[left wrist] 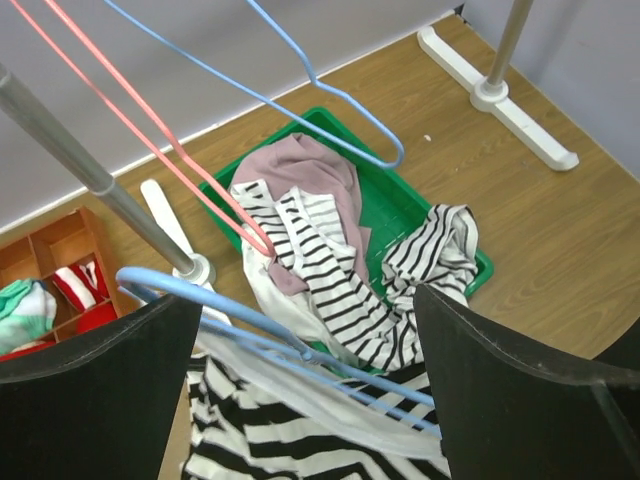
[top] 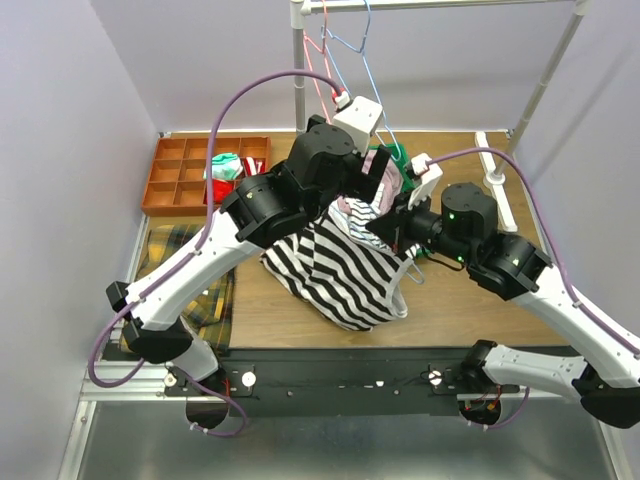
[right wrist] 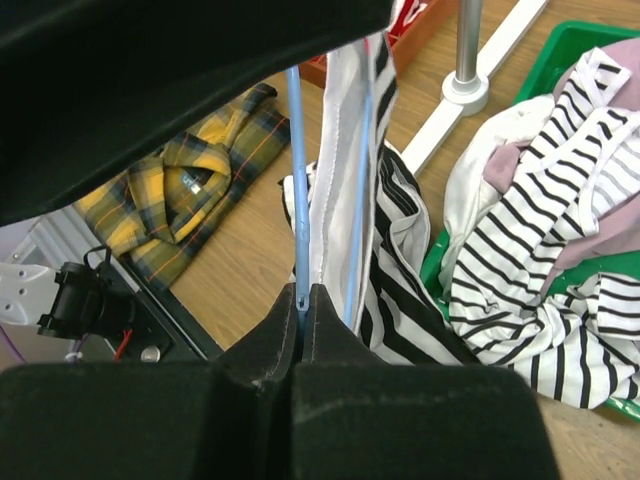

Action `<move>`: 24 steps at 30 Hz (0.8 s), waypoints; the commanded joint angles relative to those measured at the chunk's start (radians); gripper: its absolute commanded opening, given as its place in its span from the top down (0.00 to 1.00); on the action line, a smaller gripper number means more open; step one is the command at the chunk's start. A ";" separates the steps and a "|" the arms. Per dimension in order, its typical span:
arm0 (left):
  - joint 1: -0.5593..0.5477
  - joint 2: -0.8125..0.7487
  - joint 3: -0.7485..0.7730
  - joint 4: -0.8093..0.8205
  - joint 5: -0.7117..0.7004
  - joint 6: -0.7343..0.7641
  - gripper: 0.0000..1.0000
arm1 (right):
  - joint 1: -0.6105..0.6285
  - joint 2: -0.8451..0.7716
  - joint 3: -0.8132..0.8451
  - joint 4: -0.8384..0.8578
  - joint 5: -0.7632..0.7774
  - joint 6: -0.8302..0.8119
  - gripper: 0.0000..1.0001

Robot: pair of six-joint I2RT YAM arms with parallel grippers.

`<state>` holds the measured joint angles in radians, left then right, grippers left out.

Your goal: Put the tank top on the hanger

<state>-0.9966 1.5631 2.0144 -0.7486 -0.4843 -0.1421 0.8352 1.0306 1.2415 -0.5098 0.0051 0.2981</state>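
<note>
The tank top (top: pixel 345 270), in wide black-and-white stripes, hangs bunched between the two arms above the table. The light-blue hanger (right wrist: pixel 297 200) runs through its top, pale inner cloth lying between the two wires. My right gripper (right wrist: pixel 303 295) is shut on one hanger wire; in the top view it (top: pixel 405 218) sits at the garment's right. My left gripper (left wrist: pixel 308 330) stands wide open, straddling the hanger (left wrist: pixel 300 345) and the tank top (left wrist: pixel 290 440) without touching them. The hanger's hook shows in the top view.
A green bin (left wrist: pixel 420 215) holds a dusty-pink garment (left wrist: pixel 310 165) and fine-striped cloth (left wrist: pixel 330 290). Another blue hanger (left wrist: pixel 330 95) and a red hanger (left wrist: pixel 150 130) hang from the rack, beside its pole (top: pixel 298 70). An orange tray (top: pixel 175 175) and a plaid shirt (top: pixel 190 260) lie left.
</note>
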 commanded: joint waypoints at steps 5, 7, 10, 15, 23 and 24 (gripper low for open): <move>0.023 -0.158 -0.097 0.087 -0.037 0.010 0.01 | 0.001 -0.161 -0.099 -0.045 0.104 0.070 0.99; 0.023 -0.173 -0.103 0.091 -0.030 0.015 0.01 | 0.001 -0.191 -0.119 -0.042 0.113 0.088 0.99; 0.023 -0.186 -0.109 0.092 -0.004 0.018 0.01 | 0.002 -0.227 -0.146 -0.052 0.130 0.104 0.99; 0.023 -0.190 -0.117 0.094 0.076 0.032 0.01 | 0.001 -0.260 -0.200 -0.041 0.137 0.128 0.99; 0.023 -0.215 -0.112 0.103 0.092 0.030 0.01 | 0.001 -0.368 -0.209 -0.150 0.346 0.200 0.99; 0.023 -0.216 -0.111 0.103 0.092 0.030 0.01 | 0.002 -0.386 -0.209 -0.151 0.357 0.208 0.99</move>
<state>-0.9707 1.3708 1.8980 -0.6670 -0.4183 -0.1211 0.8364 0.7387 1.0325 -0.6151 0.2161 0.4503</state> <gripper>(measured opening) 0.988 0.025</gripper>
